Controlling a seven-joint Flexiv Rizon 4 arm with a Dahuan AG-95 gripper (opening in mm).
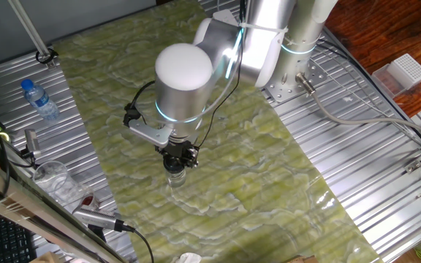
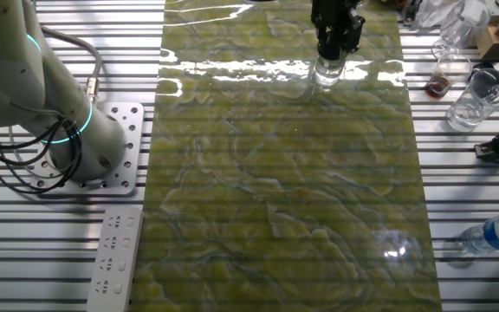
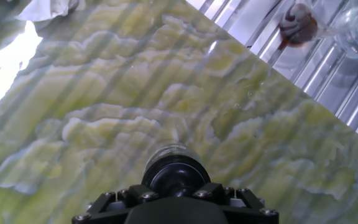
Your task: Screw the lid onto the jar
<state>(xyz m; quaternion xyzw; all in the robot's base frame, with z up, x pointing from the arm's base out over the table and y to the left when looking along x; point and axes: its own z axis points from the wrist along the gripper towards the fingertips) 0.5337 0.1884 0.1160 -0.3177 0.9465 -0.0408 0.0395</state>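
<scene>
End effector point(image 3: 176, 194), nearest the hand view's lens, closed around the lid point(image 3: 176, 175), a glossy black cap seated on the jar point(image 3: 166, 151). The jar hangs upright above the green marbled tabletop point(image 1: 254, 161). A plastic bottle point(image 1: 39, 100) stands well apart on the metal slats.

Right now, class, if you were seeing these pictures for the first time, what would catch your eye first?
The big silver arm reaches over the green marbled mat. Its gripper sits on the black lid atop a small glass jar above the mat. A blue-capped bottle stands on the metal table beside the mat.
</scene>
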